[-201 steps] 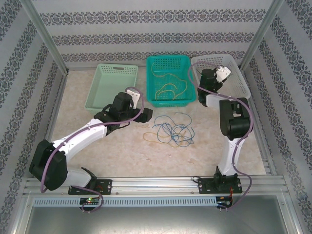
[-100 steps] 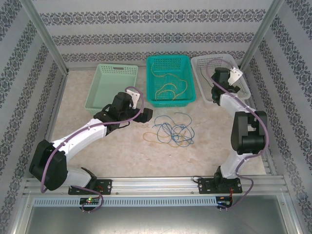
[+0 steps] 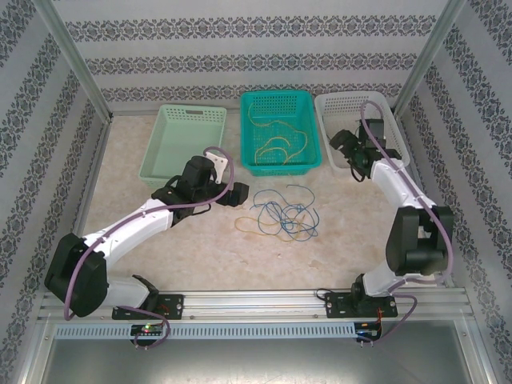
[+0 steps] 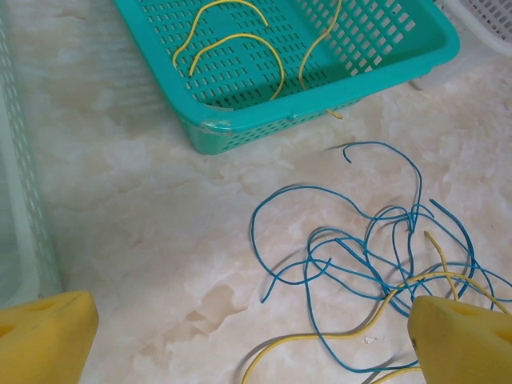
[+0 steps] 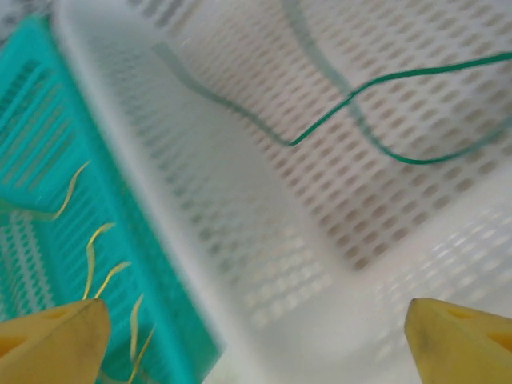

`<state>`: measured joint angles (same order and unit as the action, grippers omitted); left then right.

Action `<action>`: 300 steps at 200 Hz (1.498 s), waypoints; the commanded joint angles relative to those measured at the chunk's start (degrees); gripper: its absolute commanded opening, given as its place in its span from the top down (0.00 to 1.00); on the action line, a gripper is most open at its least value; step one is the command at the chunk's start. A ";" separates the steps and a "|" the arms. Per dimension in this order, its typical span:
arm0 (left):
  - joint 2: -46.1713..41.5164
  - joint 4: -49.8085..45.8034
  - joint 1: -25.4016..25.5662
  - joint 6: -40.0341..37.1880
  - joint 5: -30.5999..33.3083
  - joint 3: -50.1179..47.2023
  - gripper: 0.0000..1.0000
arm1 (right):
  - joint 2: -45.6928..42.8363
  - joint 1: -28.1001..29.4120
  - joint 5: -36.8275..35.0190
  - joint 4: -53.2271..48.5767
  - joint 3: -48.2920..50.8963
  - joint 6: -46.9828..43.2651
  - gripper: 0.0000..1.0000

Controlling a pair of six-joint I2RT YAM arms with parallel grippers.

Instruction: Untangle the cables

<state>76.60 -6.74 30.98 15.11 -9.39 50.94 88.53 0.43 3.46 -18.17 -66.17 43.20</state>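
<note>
Just in front of the teal basket: about half sorted, one knot left on the worktop.

Already done, judging by the layout: several yellow cables lying loose inside that basket, plus one dark green cable in the white basket to its right. Left to do: a tangle of mostly blue strands with some yellow threaded through, near the teal basket's front wall but apart from it; exact count hard to tell through the overlaps. Left end effector spread wide and empty, poised off the teal basket's near left corner, beside the tangle. Right end effector likewise wide apart, gripping nothing, over the white basket on the side nearest the teal one. Pale green basket, left of the teal one, probably meant for the blue.
</note>
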 commanded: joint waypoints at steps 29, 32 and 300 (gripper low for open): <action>1.83 -0.59 -1.26 1.95 -2.52 0.62 0.00 | -10.91 8.69 -0.01 -5.07 6.63 -5.93 0.14; 2.07 -0.69 -1.20 1.97 -2.85 0.77 0.00 | -11.58 8.83 -0.18 -5.14 7.13 -5.93 0.14; 28.83 -25.05 6.68 -11.11 5.33 13.65 0.51 | -19.42 26.81 -3.88 -7.14 20.18 -7.58 0.22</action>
<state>103.48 -26.96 35.77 5.58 -8.38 62.57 71.99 28.45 1.63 -25.47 -47.79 34.63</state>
